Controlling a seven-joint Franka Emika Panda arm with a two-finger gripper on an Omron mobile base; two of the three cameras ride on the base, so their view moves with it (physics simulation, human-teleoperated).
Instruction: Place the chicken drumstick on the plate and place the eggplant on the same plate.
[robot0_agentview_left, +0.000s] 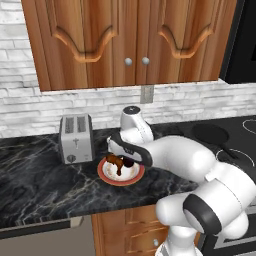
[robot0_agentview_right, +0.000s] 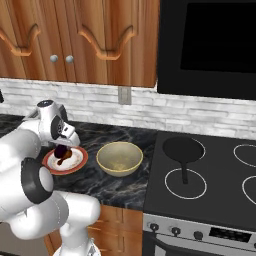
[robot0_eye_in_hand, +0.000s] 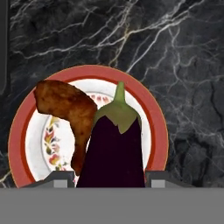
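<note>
Eggplant: the eggplant (robot0_eye_in_hand: 114, 151) is dark purple, nearly black, glossy and oval, with a green cap and a short stem pointing away from the hand camera. It sits between the two fingertips (robot0_eye_in_hand: 59, 178) of the gripper (robot0_eye_in_hand: 109, 181), above the plate.
Gripper: pinching the eggplant, one finger on each side; in the left base view the gripper (robot0_agentview_left: 121, 161) hangs over the plate, with the dark eggplant (robot0_agentview_left: 127, 162) under the hand.
Chicken drumstick: the chicken drumstick (robot0_eye_in_hand: 68, 111) is orange-brown and rough-skinned, broad at one end and narrowing to a thin tip. It lies on the plate just beside the eggplant and is partly hidden by it in the hand view.
Plate: the plate (robot0_eye_in_hand: 24, 131) is round, with a red-orange rim and a cream centre carrying a small floral pattern. It rests on the counter (robot0_agentview_left: 40, 185) of black veined marble.
Contact: whether the eggplant touches the plate is hard to tell.
Nearby: a toaster (robot0_agentview_left: 76, 138) stands just left of the plate (robot0_agentview_left: 107, 176); in the right base view a tan bowl (robot0_agentview_right: 119, 158) sits on its other side, near the plate (robot0_agentview_right: 75, 162), with the stove (robot0_agentview_right: 210, 175) beyond.
</note>
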